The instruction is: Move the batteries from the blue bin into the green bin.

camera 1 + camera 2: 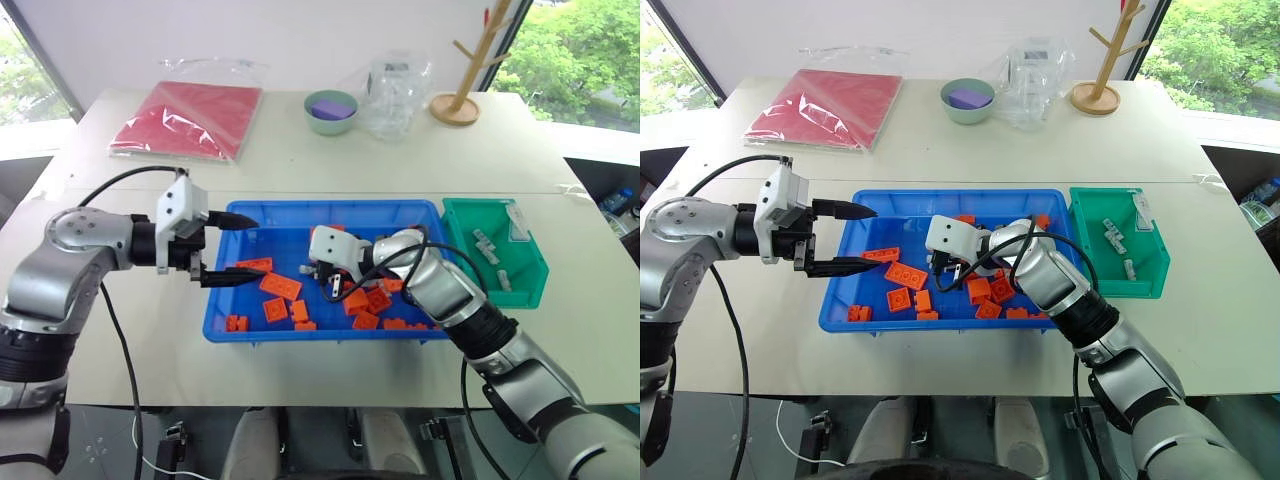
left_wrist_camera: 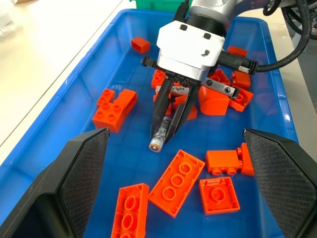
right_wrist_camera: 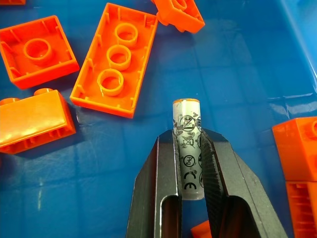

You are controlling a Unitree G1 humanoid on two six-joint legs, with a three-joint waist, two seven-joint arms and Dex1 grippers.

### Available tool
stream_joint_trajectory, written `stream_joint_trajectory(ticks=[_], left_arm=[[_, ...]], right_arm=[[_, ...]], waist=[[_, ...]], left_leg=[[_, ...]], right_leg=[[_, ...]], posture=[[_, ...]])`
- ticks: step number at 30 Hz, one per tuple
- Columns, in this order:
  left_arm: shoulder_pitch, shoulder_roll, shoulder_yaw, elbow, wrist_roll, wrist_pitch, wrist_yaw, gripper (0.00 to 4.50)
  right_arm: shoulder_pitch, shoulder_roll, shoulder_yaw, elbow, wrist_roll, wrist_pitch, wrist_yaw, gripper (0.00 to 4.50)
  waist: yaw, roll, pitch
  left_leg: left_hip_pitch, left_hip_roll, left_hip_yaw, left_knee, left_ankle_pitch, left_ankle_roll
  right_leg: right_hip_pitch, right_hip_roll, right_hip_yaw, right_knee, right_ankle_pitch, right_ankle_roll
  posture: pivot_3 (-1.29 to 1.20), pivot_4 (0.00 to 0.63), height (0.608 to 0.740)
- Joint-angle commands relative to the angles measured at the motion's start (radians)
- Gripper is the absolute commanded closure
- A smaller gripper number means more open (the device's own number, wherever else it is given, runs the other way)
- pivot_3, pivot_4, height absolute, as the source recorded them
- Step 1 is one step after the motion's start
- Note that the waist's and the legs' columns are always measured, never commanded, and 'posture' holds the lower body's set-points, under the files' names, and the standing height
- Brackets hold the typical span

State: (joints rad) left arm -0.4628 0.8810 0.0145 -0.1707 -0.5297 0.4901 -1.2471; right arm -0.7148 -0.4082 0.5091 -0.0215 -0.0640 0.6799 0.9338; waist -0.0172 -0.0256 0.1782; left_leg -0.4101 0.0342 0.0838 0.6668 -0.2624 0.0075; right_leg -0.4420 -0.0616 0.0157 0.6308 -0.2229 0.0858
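1. Right gripper clamped on a battery — a slim, smooth, silvery tube with tiny black marks, low over the middle of the blue bin.
2. Blue bin: wide, shallow, shiny plastic with a rolled rim, near the front edge of the table.
3. Orange bricks scattered inside — flat, blocky, with round studs.
4. Left gripper spread wide apart, holding nothing, above the blue bin's left rim.
5. Green bin small and deep, just beside the blue bin's right edge, with more batteries lying inside.
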Motion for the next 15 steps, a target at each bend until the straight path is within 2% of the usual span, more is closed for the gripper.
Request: stream_joint_trajectory(ticks=[1,4,8,12,15], left_arm=[[0.004,-0.004,0.004,-0.029,0.002,-0.02,-0.006,0.0],[-0.002,-0.015,-0.005,-0.028,0.003,-0.023,-0.006,0.0],[-0.015,-0.03,-0.014,-0.015,0.01,-0.029,-0.009,0.0],[-0.028,-0.041,-0.025,0.006,0.019,-0.041,-0.022,0.0],[-0.045,-0.049,-0.032,0.023,0.023,-0.045,-0.03,0.0]], right_arm=[[-0.028,-0.009,-0.117,-0.115,0.08,0.085,0.011,4.45],[-0.039,-0.073,-0.305,-0.208,0.178,0.211,0.012,4.45],[0.008,-0.258,-0.527,-0.235,0.248,0.316,0.014,4.45],[0.135,-0.44,-0.664,-0.232,0.264,0.322,0.022,4.45],[0.224,-0.517,-0.721,-0.219,0.266,0.301,0.005,4.45]], waist=[[0.001,0.0,0.0],[0.007,0.0,0.0],[0.016,0.0,0.0],[0.018,-0.001,0.0],[0.01,0.0,0.0]], left_leg=[[0.0,0.0,0.0,0.0,0.0,0.0],[0.0,0.0,0.0,0.0,0.0,0.0],[-0.001,-0.001,-0.001,0.0,0.0,0.0],[-0.001,-0.001,0.0,0.0,0.0,0.0],[0.0,-0.001,0.0,-0.001,0.0,0.001]], right_leg=[[0.0,0.0,0.0,0.0,0.0,0.0],[0.0,0.0,0.0,0.0,0.0,0.001],[0.001,-0.002,0.0,-0.001,0.0,-0.001],[0.001,-0.002,0.0,-0.003,-0.001,-0.001],[0.0,-0.001,0.0,-0.002,-0.001,-0.001]], posture=[[0.0,0.15,0.736],[0.0,0.15,0.736],[0.0,0.15,0.736],[0.0,0.15,0.736],[0.0,0.15,0.736]])
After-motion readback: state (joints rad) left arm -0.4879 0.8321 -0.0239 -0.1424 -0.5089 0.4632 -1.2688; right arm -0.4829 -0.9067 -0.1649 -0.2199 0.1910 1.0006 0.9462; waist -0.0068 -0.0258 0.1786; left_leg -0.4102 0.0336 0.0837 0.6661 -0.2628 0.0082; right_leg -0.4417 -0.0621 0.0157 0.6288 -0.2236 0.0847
